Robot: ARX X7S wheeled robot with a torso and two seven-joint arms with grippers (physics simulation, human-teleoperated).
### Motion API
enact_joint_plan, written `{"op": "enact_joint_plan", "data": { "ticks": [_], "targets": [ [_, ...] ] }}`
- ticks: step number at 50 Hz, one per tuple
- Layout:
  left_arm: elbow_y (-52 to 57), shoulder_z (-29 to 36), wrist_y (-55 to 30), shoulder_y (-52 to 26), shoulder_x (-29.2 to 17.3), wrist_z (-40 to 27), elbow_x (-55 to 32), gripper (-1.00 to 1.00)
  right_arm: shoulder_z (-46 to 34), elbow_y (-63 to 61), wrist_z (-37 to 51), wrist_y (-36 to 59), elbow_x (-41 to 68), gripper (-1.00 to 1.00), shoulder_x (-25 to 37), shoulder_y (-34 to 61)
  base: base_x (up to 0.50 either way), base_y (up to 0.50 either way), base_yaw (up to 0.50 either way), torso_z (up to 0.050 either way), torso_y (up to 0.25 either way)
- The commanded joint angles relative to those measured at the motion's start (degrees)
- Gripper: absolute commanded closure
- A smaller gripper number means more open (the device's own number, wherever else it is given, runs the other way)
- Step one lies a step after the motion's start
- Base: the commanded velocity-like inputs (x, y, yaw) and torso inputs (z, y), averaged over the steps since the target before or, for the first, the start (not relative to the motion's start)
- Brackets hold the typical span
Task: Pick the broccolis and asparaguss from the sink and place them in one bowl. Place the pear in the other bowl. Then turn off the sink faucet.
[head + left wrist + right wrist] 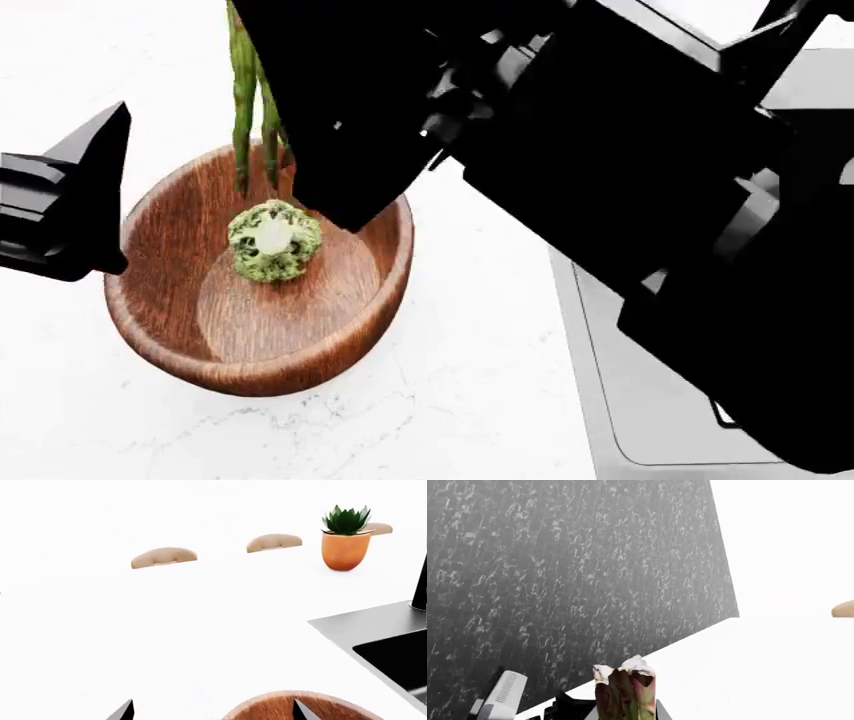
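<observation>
Right arm [641, 170]: the largest item in the head view, a black mass reaching across from the sink side to above the wooden bowl. You cannot see its jaws there, but the right wrist view shows cut stalk ends standing between the black finger parts, so take the right gripper as clamped on the asparagus.

Sink [393, 652]: black basin with grey rim, at the counter's right in the head view; the faucet [420, 580] post stands at its rim.

Wooden bowl [160, 330]: on the white counter [454, 400], just left of the sink rim.

Left gripper [212, 711]: fingertips spread apart, holding nothing, beside the bowl's left rim.

Asparagus [247, 90]: hanging upright, tips down near the bowl's far wall (contact not certain).

Broccoli [274, 240]: already lying in the bowl, stem up.

Step in hand: delivering the asparagus. Your next move, as judged: lower a little, then let go so the spears fall inside, clear of the rim. Pear and beige bowl: not in view.
</observation>
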Motion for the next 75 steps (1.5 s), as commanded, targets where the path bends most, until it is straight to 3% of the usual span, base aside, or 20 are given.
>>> {"op": "enact_joint_plan", "data": {
  "ticks": [1, 75],
  "targets": [
    [-0.9, -2.2, 0.2, 0.7, -0.1, -1.6, 3.8, -1.0, -6.0, 19.4, -25.0, -0.3, -26.8, 1.0, -5.7, -9.2, 0.0, 0.0, 0.0, 0.0, 0.0],
    [-3.3, 0.9, -0.6, 1.3, 2.9, 1.9, 9.2, -1.0, -11.1, 16.2, -26.9, 10.0, -15.5, 1.0, -3.0, -6.0, 0.0, 0.0, 0.0, 0.0, 0.0]
  ]
}}
